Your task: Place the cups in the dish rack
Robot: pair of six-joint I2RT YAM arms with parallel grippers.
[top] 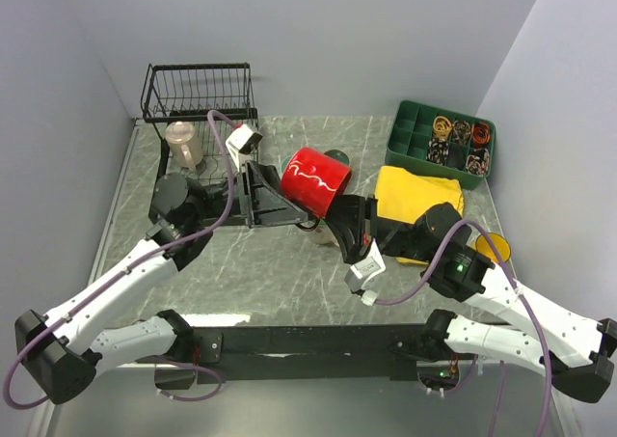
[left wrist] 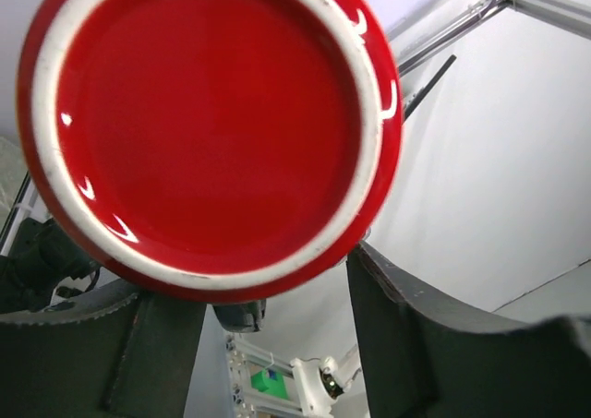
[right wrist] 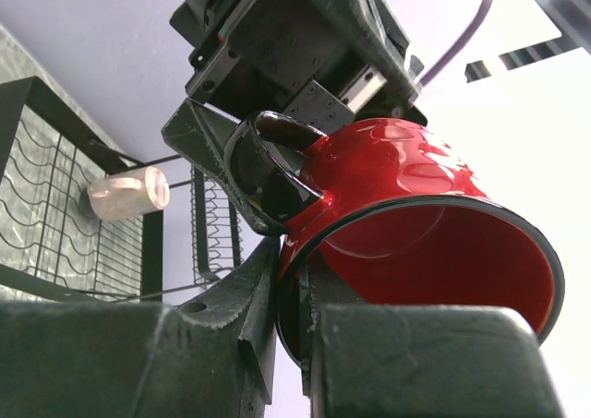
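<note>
A red mug (top: 315, 181) hangs on its side in mid-air over the table's middle. My right gripper (top: 345, 223) is shut on its rim; in the right wrist view the rim (right wrist: 305, 280) sits pinched between the two fingers (right wrist: 323, 344). My left gripper (top: 275, 198) is open at the mug's base, which fills the left wrist view (left wrist: 208, 123); the fingertips (left wrist: 369, 270) touch its lower edge. The black wire dish rack (top: 198, 95) stands at the back left, holding a beige mug (top: 183, 143), which also shows in the right wrist view (right wrist: 129, 192).
A green compartment tray (top: 403, 138) with small items sits at the back right. A yellow cloth (top: 419, 196) lies in front of it. A yellow mug (top: 494, 244) peeks out beside my right arm. A dark teal mug (top: 337, 156) is partly hidden behind the red mug.
</note>
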